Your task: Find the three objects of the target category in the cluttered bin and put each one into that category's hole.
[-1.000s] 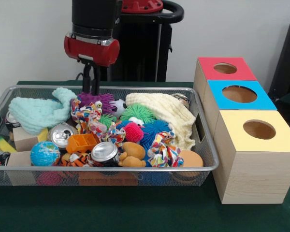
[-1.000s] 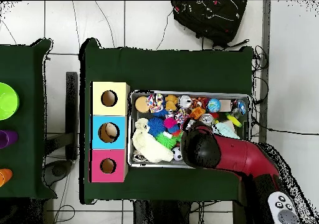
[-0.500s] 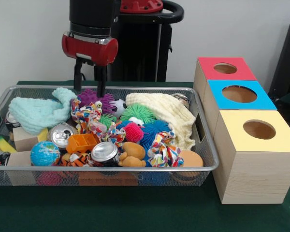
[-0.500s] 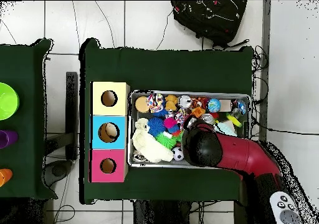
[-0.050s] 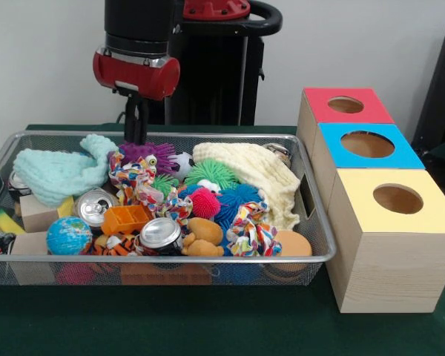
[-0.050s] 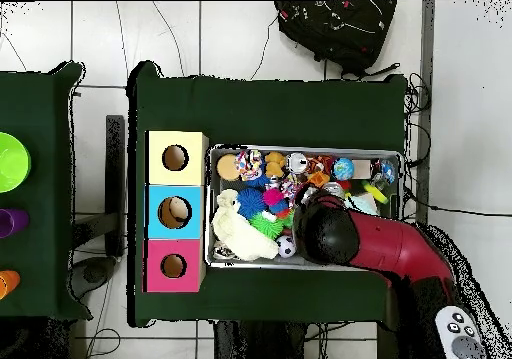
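Target category unknown from the pictures; candidates lie mixed in the wire bin [image 5: 311, 256]. Pincer [image 5: 136, 130] hangs at the bin's far side, fingers drawn together, tips just above the purple spiky ball [image 5: 150, 153], nothing visibly held. Beside the ball: a mint cloth [image 5: 59, 172] and a knotted rope toy [image 5: 133, 178]. Nearer the front rim: two cans [image 5: 160, 234], a small globe [image 5: 69, 236], an orange block [image 5: 124, 218]. On the green worktop [image 5: 208, 326] beside the bin, three boxes in a row: red-topped [image 5: 346, 106], blue-topped [image 5: 367, 144], yellow-topped [image 5: 397, 200], each with one round hole.
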Controlling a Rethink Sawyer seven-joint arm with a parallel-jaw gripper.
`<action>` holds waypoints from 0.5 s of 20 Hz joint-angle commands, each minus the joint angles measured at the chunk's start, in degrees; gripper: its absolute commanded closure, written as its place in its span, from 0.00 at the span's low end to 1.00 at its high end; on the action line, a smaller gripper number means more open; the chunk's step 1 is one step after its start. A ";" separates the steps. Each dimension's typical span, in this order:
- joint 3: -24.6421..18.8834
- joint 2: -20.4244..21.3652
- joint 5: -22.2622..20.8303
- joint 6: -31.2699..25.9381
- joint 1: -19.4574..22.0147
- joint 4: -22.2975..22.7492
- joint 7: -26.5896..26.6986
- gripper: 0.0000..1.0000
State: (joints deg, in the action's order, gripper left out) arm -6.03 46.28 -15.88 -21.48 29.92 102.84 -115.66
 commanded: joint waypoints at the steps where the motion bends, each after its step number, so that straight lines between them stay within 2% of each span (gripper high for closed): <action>1: -3.59 -0.28 0.18 -7.98 0.83 -4.09 2.27 1.00; 3: -3.71 -0.30 -0.19 -7.83 0.93 -4.07 2.54 1.00; 4: -3.79 -0.21 -0.45 -7.87 0.94 -4.11 2.81 0.00; 7: -2.38 0.19 -2.02 -9.19 -0.83 -5.38 3.32 0.00; 10: -2.38 1.02 -1.03 -10.34 -0.81 -5.15 2.72 0.00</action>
State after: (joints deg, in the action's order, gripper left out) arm -6.03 46.51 -15.92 -23.63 29.45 99.78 -115.66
